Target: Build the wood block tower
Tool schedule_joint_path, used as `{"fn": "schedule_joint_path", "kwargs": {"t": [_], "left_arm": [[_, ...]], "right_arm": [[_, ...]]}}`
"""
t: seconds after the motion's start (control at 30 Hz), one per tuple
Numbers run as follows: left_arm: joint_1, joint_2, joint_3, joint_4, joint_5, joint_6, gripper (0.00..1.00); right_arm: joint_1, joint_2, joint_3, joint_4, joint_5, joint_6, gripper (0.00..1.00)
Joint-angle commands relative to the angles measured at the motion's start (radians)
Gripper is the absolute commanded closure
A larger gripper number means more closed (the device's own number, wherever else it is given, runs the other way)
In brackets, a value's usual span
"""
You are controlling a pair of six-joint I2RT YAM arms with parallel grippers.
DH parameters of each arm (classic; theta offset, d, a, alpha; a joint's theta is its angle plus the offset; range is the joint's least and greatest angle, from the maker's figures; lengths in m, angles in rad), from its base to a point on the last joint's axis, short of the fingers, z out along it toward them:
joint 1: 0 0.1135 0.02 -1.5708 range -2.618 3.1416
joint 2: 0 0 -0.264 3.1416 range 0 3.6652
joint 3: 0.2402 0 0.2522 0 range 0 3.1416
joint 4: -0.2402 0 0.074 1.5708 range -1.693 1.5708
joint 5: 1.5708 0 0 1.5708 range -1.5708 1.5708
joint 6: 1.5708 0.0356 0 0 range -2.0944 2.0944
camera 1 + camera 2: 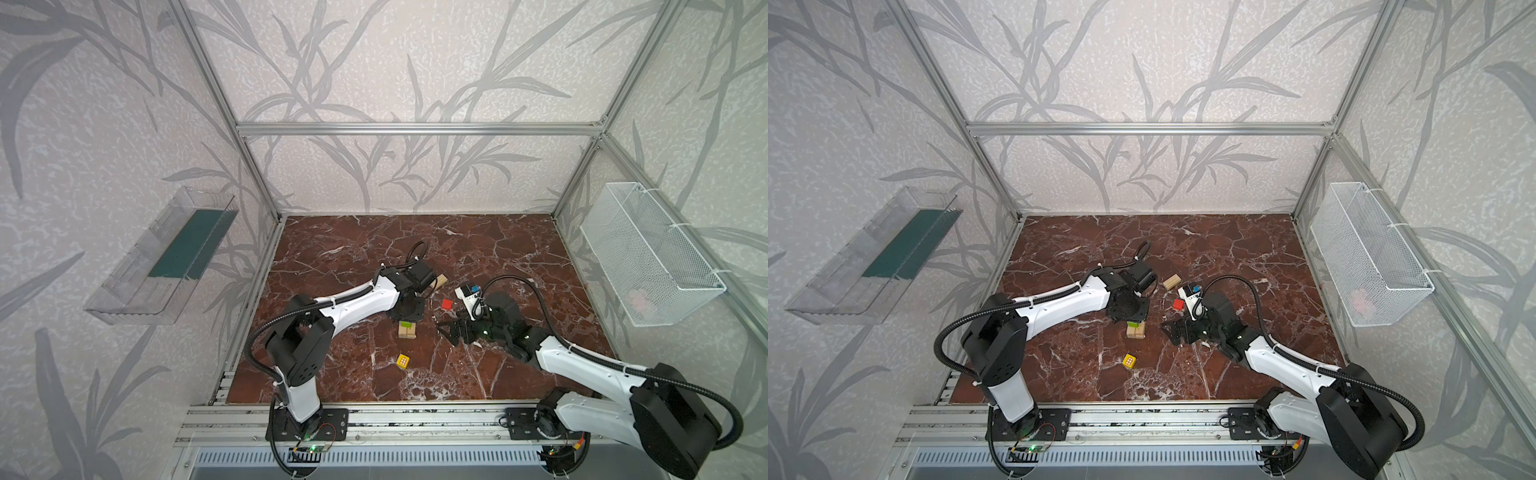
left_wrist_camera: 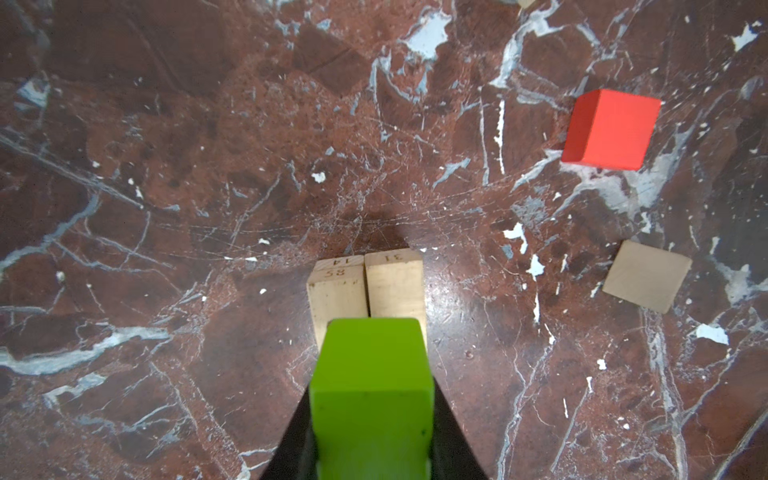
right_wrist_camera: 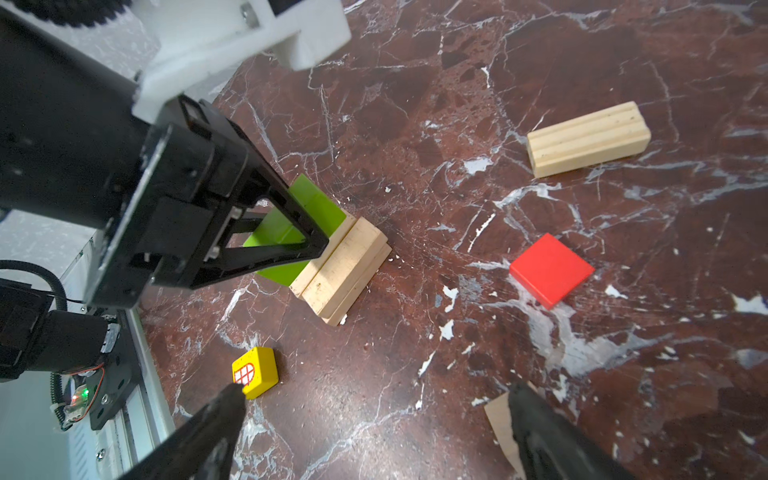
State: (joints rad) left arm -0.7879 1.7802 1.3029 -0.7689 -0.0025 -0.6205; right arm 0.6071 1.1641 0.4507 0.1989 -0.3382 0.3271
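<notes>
The left gripper (image 3: 299, 232) clamps the lime-green bar (image 2: 370, 374) over the paired pale bars (image 2: 365, 286) near the middle of the table (image 1: 478, 241), its long axis roughly in line with theirs. The right gripper (image 3: 376, 392) hovers wide and empty just to the right, close to them.

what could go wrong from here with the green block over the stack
1. The left gripper is shut on the lime-green bar, which seems off-centre over the pale bars; released so, it may tip off.
2. Those bars only lie side by side, so a push could spread them.
3. The open right gripper hangs close by the pale wedge and might knock it.
</notes>
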Motion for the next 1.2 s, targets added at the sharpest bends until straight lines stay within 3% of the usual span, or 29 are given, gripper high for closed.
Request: {"fn": "schedule_joint_path", "kwargs": {"t": [0.0, 0.53, 0.8, 1.17], "left_arm": [[-0.013, 0.017, 0.03, -0.008, -0.041, -0.005, 1.0], [-0.014, 0.074, 0.055, -0.02, -0.044, -0.013, 0.98], [-0.016, 0.085, 0.052, -0.025, -0.048, -0.018, 0.92], [-0.016, 0.097, 0.054, -0.018, -0.031, -0.024, 0.76]], "right_arm": [[-0.004, -0.024, -0.006, 0.019, 0.017, -0.007, 0.02], [-0.005, -0.035, -0.006, 0.014, 0.028, -0.01, 0.0], [-0.005, -0.04, -0.007, 0.013, 0.03, -0.011, 0.0], [-0.004, -0.05, -0.01, 0.01, 0.035, -0.011, 0.0]]}}
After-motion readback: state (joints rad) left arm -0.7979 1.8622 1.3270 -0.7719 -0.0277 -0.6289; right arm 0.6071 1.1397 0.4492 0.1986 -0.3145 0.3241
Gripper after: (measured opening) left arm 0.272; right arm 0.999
